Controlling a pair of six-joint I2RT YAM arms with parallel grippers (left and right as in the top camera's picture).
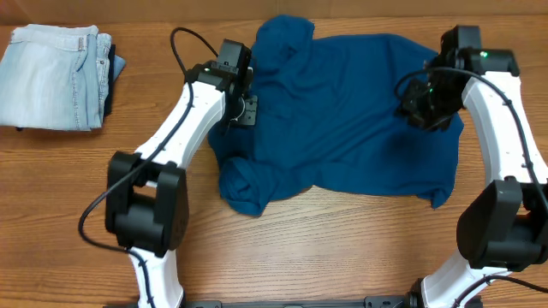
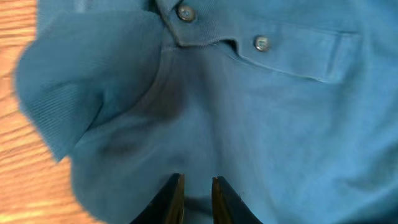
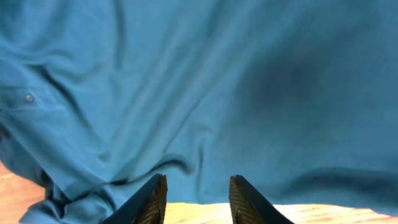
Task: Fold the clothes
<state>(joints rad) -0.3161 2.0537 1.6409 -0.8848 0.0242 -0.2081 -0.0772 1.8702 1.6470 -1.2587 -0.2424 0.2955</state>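
Note:
The clothes are one deep teal polo shirt (image 1: 342,111), spread rumpled across the table's middle. Its lower left corner is bunched (image 1: 244,188). In the left wrist view the shirt (image 2: 280,124) shows its placket with two buttons (image 2: 262,43). My left gripper (image 1: 247,109) sits at the shirt's left side near the collar. Its jaws (image 2: 197,183) are drawn close, holding nothing above the fabric. My right gripper (image 1: 421,109) hovers over the shirt's right part. In its own view the right gripper (image 3: 198,183) is open, straddling the shirt's (image 3: 217,93) edge with bare wood between the fingers.
A folded pair of pale blue jeans (image 1: 51,77) lies at the back left corner. The wooden table (image 1: 342,248) shows in front of the shirt and to its left. Both arm bases stand at the front edge.

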